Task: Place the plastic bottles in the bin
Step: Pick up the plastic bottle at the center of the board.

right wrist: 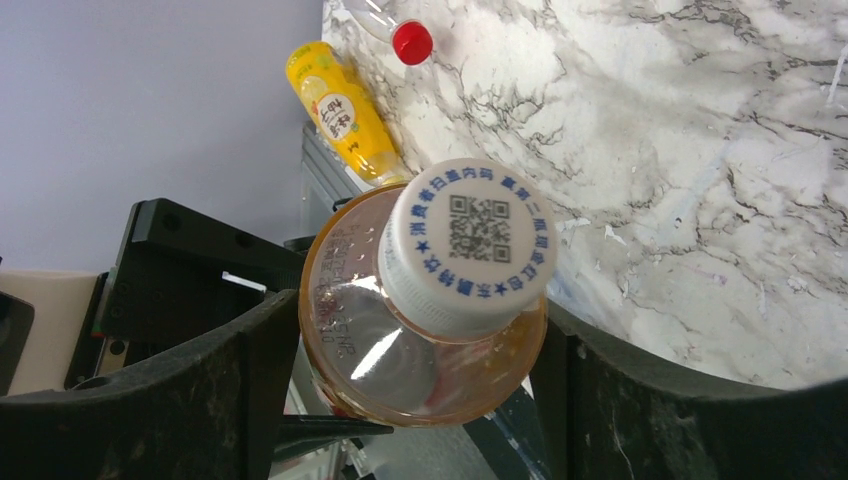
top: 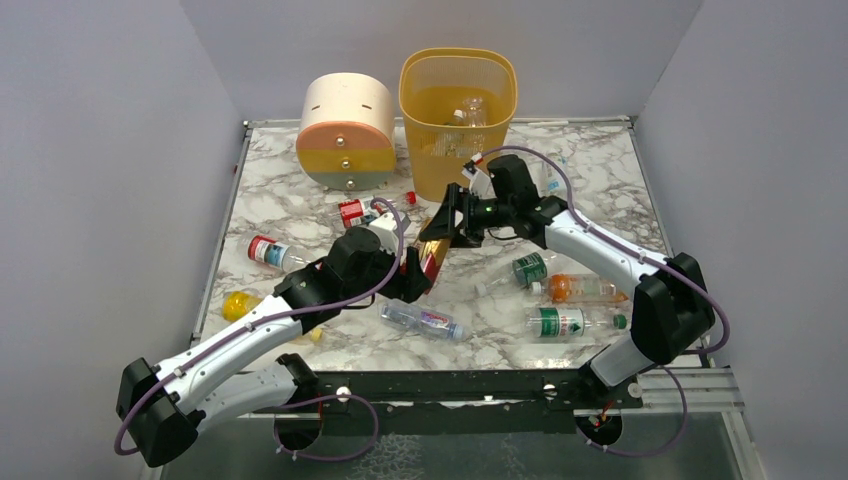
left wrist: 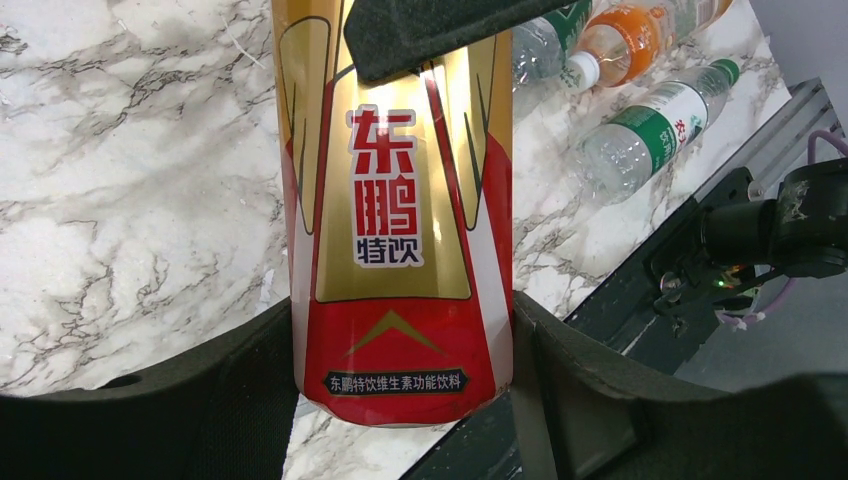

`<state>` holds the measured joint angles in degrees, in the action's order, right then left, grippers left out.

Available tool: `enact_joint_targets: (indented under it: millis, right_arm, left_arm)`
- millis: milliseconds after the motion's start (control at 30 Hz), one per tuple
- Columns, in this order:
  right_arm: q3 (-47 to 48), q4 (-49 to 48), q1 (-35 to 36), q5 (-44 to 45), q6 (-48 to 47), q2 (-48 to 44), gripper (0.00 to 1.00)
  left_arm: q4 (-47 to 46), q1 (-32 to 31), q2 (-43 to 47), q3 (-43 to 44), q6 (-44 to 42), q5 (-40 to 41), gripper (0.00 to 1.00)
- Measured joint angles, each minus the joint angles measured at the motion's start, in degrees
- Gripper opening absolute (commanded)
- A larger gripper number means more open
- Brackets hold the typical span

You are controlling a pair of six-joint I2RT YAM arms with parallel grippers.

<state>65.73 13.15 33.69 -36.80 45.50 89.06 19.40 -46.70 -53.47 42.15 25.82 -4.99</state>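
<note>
A gold-and-red labelled plastic bottle with a white cap is held slanted above the marble counter. It is clamped near its base by the left end effector, apparently for handover. The right end effector is set around the capped end; a firm grip cannot be told. The tall yellow-orange mesh bin stands just beyond at far centre, its rim unobstructed.
</note>
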Motion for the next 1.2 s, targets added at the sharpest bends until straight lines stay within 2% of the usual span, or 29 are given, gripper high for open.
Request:
enact_joint_targets:
  millis: [133, 200, 233, 267, 500, 700, 900, 1200]
  right_arm:
    - [0.0, 0.1, 0.0, 0.2, 0.4, 0.0, 0.57]
    - [0.0, 0.1, 0.0, 0.1, 0.4, 0.0, 0.56]
    - [0.0, 0.1, 0.0, 0.1, 0.4, 0.0, 0.56]
    - [0.0, 0.1, 0.0, 0.1, 0.3, 0.0, 0.56]
    - [1.6, 2.3, 0.0, 1.2, -1.4, 0.0, 0.55]
    - [10.1, 7.3, 0.0, 3.3, -4.7, 0.2, 0.55]
    - [25.3, 12.3, -0.1, 6.2, -8.2, 4.2, 0.56]
    - [52.7, 19.1, -3.5, 7.2, -12.2, 16.7, 0.56]
  left_arm:
    - [-0.4, 0.0, -0.1, 0.0, -0.3, 0.1, 0.70]
    - [-0.3, 0.0, -0.1, 0.0, -0.3, 0.1, 0.80]
    - [-0.2, 0.0, -0.2, 0.1, -0.3, 0.1, 0.92]
    - [-0.1, 0.0, -0.2, 0.2, -0.3, 0.1, 0.98]
    - [2.1, 0.0, -0.6, 4.7, 0.1, -0.1, 0.99]
    - [6.5, 0.0, 1.2, 12.4, 1.2, 0.2, 0.99]
    - [6.6, 0.0, 6.9, 19.3, 4.7, -0.4, 0.99]
    - [7.5, -0.2, 13.7, 18.8, 10.7, -3.0, 0.99]
